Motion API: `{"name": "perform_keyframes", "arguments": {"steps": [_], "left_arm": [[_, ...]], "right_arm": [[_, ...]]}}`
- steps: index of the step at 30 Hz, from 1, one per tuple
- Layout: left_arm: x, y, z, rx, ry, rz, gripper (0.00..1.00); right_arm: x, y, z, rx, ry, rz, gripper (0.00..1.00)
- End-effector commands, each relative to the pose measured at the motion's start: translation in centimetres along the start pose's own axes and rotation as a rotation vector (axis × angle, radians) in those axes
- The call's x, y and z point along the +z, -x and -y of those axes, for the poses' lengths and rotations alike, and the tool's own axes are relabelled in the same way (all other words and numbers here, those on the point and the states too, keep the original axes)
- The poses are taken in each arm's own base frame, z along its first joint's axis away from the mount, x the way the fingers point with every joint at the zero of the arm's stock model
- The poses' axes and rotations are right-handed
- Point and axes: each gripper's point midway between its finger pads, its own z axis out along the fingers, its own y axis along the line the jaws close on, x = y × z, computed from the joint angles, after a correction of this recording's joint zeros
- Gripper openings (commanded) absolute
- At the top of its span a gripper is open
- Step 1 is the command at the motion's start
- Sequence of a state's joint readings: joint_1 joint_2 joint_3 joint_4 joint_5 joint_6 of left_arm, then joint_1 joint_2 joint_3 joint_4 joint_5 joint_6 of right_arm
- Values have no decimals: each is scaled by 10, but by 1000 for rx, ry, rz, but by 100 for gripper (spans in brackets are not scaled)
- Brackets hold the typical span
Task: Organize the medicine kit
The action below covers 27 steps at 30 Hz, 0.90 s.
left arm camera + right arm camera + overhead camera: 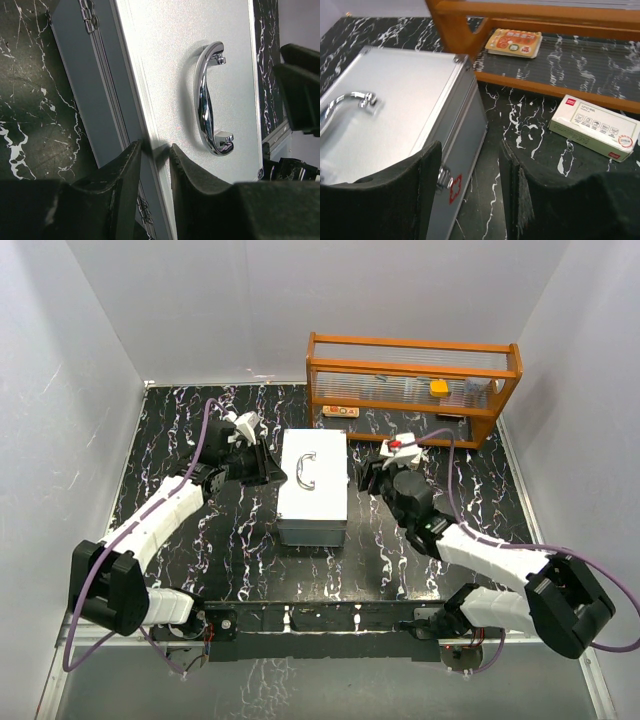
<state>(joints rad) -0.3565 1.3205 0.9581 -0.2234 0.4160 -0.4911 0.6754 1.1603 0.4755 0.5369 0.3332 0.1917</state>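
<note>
The medicine kit (313, 502), a light-grey metal case, lies shut in the middle of the table, its curved chrome handle (207, 97) on top of the lid. My left gripper (154, 150) is at the case's left, hinge side. Its jaws stand narrowly apart astride the lid's edge, one fingertip (131, 165) beside the side wall and the other on the lid top, and they are opening. My right gripper (470, 150) is open at the case's right side, its left finger next to the chrome latch (442, 177) and a red cross mark (455, 189).
An orange wooden shelf (410, 380) stands at the back right with small items on it. An orange packet (514, 42) lies under it. A white box (594, 127) lies on the black marbled table (200, 540) right of my right gripper. White walls enclose the table.
</note>
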Motion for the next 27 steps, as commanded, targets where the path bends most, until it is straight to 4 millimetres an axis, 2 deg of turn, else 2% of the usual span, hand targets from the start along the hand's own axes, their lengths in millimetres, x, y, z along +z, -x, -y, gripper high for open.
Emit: {"name": "perform_keyframes", "arguments": {"steps": [1,4,10,14,22,27], "left_arm": [[0,-28,-18,-39,92,-120,29],[-1,-19,-11,-45,78,-101,35],[-1,-9,-3,-47,56,-84,39],[5,-13,-9,-52,69,-101,35],[10,-13,-15,-43,89,-108,28],[12,-15,-17,-43,86,-112,28]], "right_arm": [[0,3,24,150,-195,-138,48],[-2,-19,25,200,-188,-262,46],[-2,-54,36,275,-217,-462,30],[8,-65,29,256,-171,-529,21],[40,-69,-5,271,-22,-602,15],[48,-73,-14,300,16,-609,14]]}}
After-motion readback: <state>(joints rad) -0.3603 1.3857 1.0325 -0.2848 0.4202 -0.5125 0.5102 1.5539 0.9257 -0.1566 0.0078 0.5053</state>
